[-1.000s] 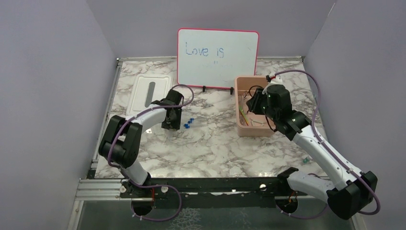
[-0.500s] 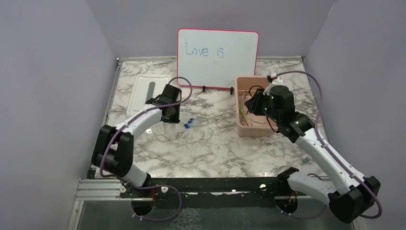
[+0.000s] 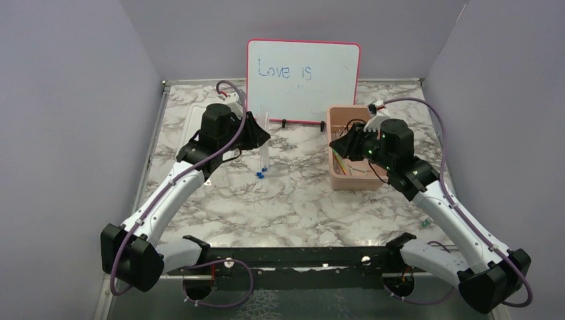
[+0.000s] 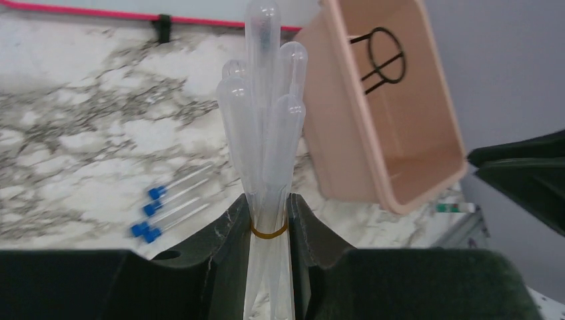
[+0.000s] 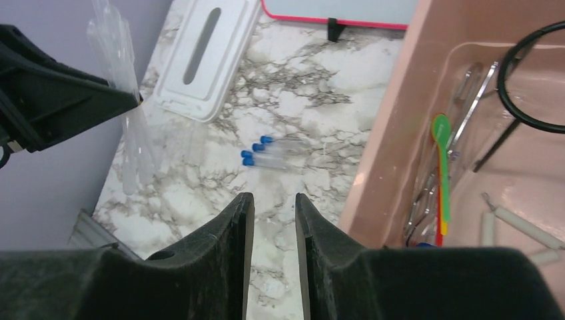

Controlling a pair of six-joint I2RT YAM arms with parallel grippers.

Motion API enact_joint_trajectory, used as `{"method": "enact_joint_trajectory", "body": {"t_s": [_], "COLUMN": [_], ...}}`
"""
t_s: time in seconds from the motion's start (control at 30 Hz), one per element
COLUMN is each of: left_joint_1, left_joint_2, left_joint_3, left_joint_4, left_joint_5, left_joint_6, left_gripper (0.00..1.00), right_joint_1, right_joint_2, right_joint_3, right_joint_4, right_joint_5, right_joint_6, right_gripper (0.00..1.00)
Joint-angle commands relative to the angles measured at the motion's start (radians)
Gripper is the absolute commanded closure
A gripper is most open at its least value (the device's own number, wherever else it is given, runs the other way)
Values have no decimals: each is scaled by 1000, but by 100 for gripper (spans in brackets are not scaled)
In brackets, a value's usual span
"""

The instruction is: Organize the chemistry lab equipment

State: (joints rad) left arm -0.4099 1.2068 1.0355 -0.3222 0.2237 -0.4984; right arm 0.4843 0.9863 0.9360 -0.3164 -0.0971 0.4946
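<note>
Gripping the banded pipette bundle (image 4: 263, 133) low in the clamped left hand (image 4: 268, 203); risks slipping out before reaching the tub (image 4: 413, 133) at right.

tub (image 4: 413, 133) pink | tube caps (image 4: 154, 193) blue | tbl (image 4: 80, 140) wht/gry marble | pipettes (image 4: 263, 120) clr

The left arm stretches forward from its base at the near left, forearm rising to a lifted wrist. The left gripper (image 4: 269, 200) is clamped on a bundle of clear pipettes (image 4: 263, 120). The right arm angles up and inward, and the right gripper (image 5: 274, 200) points leftward, its fingers parallel, slightly parted and empty.
</note>
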Motion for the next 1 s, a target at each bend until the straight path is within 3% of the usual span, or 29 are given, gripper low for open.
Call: {"method": "enact_joint_trajectory", "body": {"t_s": [0.0, 0.33, 0.57, 0.83, 0.97], "left_joint_1": [-26, -92, -153, -167, -166], "left_joint_2": [-48, -64, -37, -31, -50], "left_joint_3": [-13, -93, -103, -117, -134], "left_joint_4": [242, 592, 635, 650, 635], "left_joint_5": [186, 220, 185, 172, 125], "left_joint_6": [-178, -423, -470, -455, -422], "left_gripper": [73, 73, 73, 73, 73], "right_joint_1": [-2, 1, 25, 46, 49], "right_joint_2": [4, 78, 160, 193, 141], "right_joint_3": [-15, -76, -37, -34, -44], "right_joint_4": [109, 417, 519, 559, 489], "right_joint_5": [-203, -492, -518, -546, -436], "right_joint_6": [6, 155, 189, 206, 177], "right_gripper": [65, 43, 35, 34, 34]}}
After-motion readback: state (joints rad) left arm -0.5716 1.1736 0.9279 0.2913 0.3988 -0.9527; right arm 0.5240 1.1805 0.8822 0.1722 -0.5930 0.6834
